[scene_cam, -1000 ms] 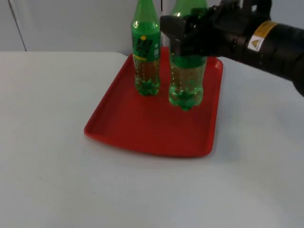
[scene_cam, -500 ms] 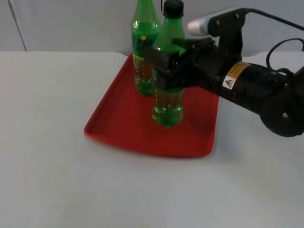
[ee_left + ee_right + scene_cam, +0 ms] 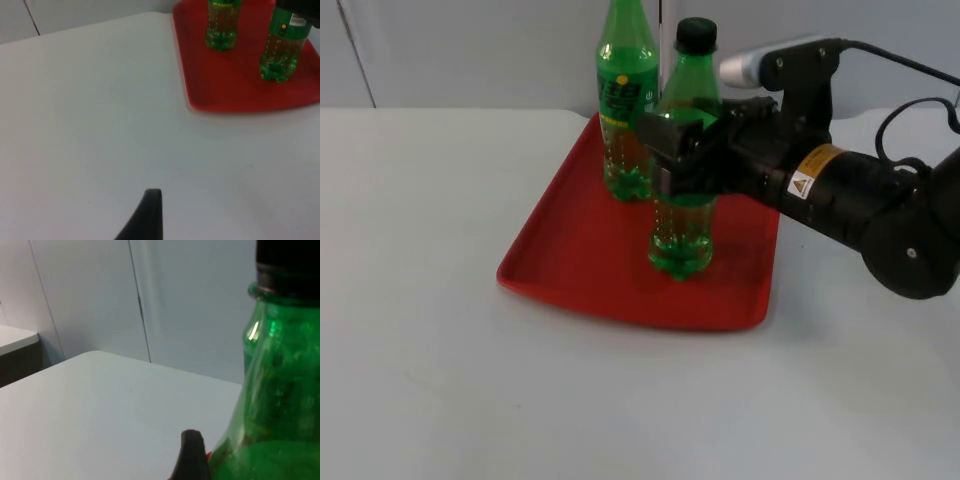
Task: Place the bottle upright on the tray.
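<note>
- Right claw (image 3: 682,165) reached in from the right over the flat red plastic tray (image 3: 570,265), pinching the green plastic bottle with the black cap (image 3: 684,215) around its labelled middle.
- That bottle stood upright, base down on the tray's near right part. Whether the base fully touched the tray could not be told from the top view; in the left wrist view the bottle (image 3: 280,50) appeared to sit on the red surface.
- Second green plastic bottle with a yellow-marked label (image 3: 626,110) stood upright near the tray's far edge, just beside and behind the held one, apart from it.
- Right wrist view: the held bottle's neck and black cap (image 3: 282,270) seen close up, a black fingertip (image 3: 192,455) against its side.
- Left claw (image 3: 147,217) waited over the bare white worktop (image 3: 420,200), well apart from the tray (image 3: 240,95); its spread could not be told.
</note>
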You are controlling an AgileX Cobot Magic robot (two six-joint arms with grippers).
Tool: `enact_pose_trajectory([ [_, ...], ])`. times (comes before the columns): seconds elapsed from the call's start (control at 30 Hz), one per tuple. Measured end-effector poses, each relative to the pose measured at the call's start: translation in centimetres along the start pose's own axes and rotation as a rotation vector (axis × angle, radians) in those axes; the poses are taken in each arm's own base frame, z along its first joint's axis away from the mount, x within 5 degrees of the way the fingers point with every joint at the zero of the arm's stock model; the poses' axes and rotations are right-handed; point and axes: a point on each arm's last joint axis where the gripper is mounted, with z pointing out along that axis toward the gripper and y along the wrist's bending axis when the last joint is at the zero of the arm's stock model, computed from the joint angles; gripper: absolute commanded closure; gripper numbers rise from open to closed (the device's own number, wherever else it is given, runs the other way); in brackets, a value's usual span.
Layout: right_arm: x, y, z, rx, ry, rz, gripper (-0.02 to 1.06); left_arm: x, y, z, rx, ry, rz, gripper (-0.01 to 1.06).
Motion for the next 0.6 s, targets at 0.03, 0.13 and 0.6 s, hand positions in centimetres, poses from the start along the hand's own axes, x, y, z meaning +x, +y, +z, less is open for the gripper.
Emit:
enact_pose_trajectory([
  [0.03, 0.04, -0.01, 0.0, 0.001, 0.005, 0.0, 1.05, 0.0, 0.0, 0.0, 0.0, 0.0, 0.0, 0.12],
  [0.13, 0.0, -0.03, 0.11, 0.002, 0.008, -0.001, 1.05, 0.0, 0.0, 0.0, 0.0, 0.0, 0.0, 0.12],
  [0.6, 0.01, 0.06, 0.16, -0.009, 0.014, -0.008, 0.72, 0.0, 0.0, 0.0, 0.0, 0.0, 0.0, 0.12],
])
